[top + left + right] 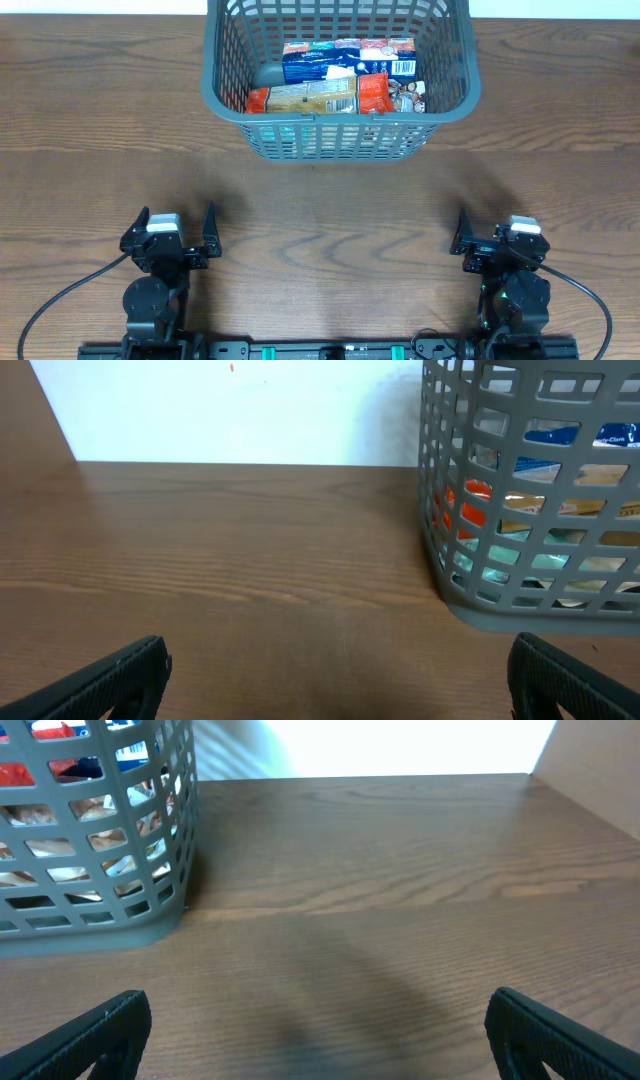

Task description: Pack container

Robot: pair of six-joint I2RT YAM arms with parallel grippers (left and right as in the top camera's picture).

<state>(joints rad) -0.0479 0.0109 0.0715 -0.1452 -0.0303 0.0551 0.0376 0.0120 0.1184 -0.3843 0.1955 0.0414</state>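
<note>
The container [340, 140], a dark grey lattice basket, stands at the far middle of the table. It holds several snack packs, among them a blue and white pack [345, 58] and an orange and tan pack [320, 97]. The basket also shows in the left wrist view [520, 490] at right and in the right wrist view [90, 840] at left. My left gripper [178, 232] is open and empty near the front left, far from the basket; its fingers frame bare table [335, 670]. My right gripper [495, 238] is open and empty near the front right [320, 1035].
The wooden table [330, 210] lies between the grippers and the basket. A white wall [240, 410] rises behind the table's far edge. Black cables [60, 300] run from the arm bases at the front edge.
</note>
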